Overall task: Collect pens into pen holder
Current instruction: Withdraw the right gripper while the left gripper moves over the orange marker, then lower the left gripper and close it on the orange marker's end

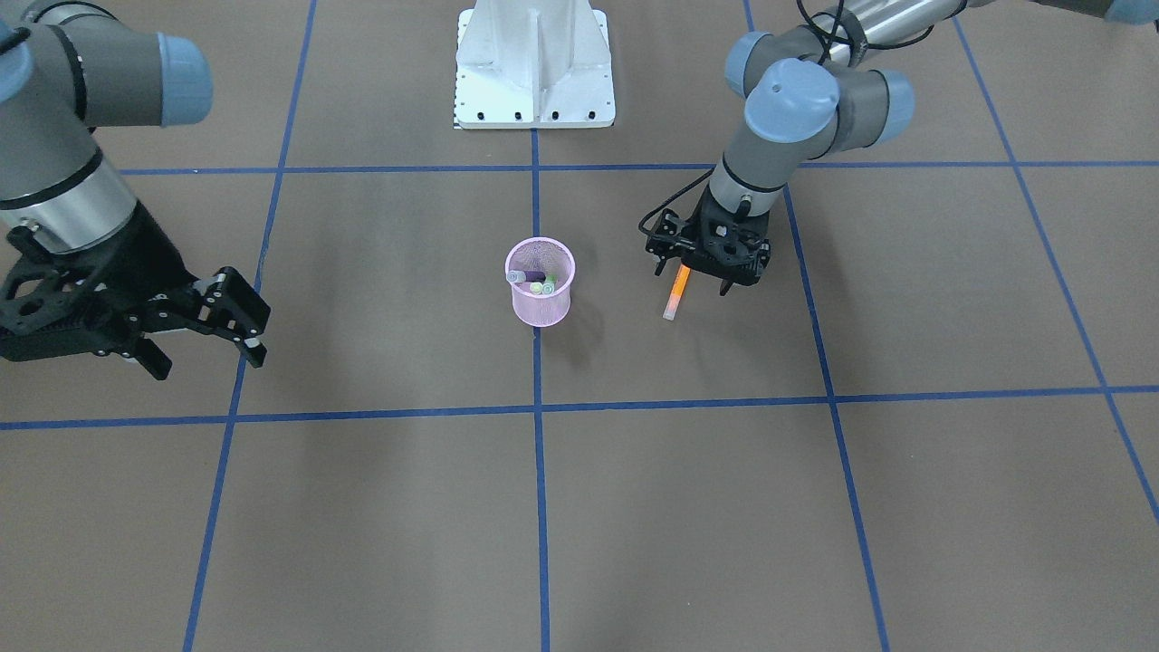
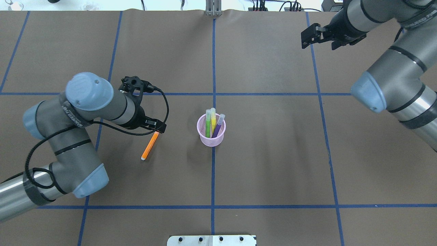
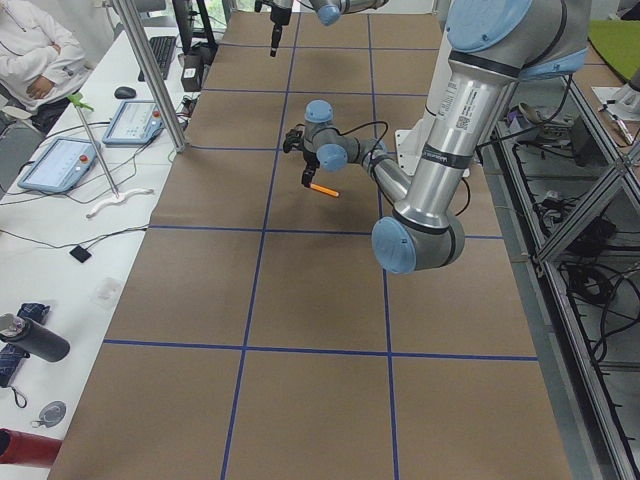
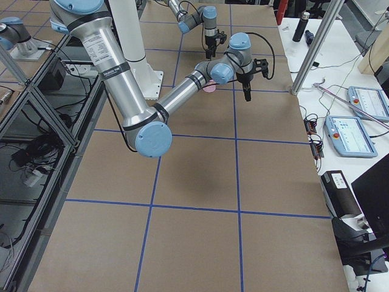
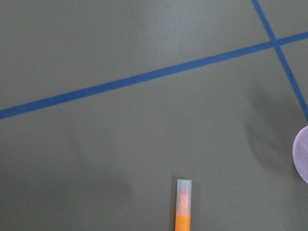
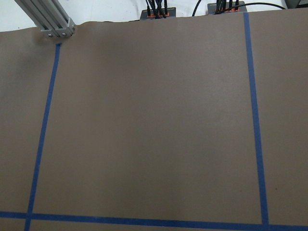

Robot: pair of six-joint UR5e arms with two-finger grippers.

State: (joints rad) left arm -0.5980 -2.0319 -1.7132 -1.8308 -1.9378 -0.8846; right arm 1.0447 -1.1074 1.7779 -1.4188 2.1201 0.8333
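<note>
Left claw (image 1: 692, 280) apart, straddling orange pen (image 1: 675, 299) near one end; off-centre grab may let it swing and miss the cup (image 1: 541, 308).

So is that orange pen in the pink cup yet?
Out. The orange pen is apart from the pink cup, off to its side, one end under the left fingers.

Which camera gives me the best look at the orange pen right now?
Overhead exterior: the orange pen shows nearly full length, only one end hidden under the left gripper. Front-facing foreshortens it; left wrist catches just the cap end; exterior left shows it tiny; the rest show nothing of it.
</note>
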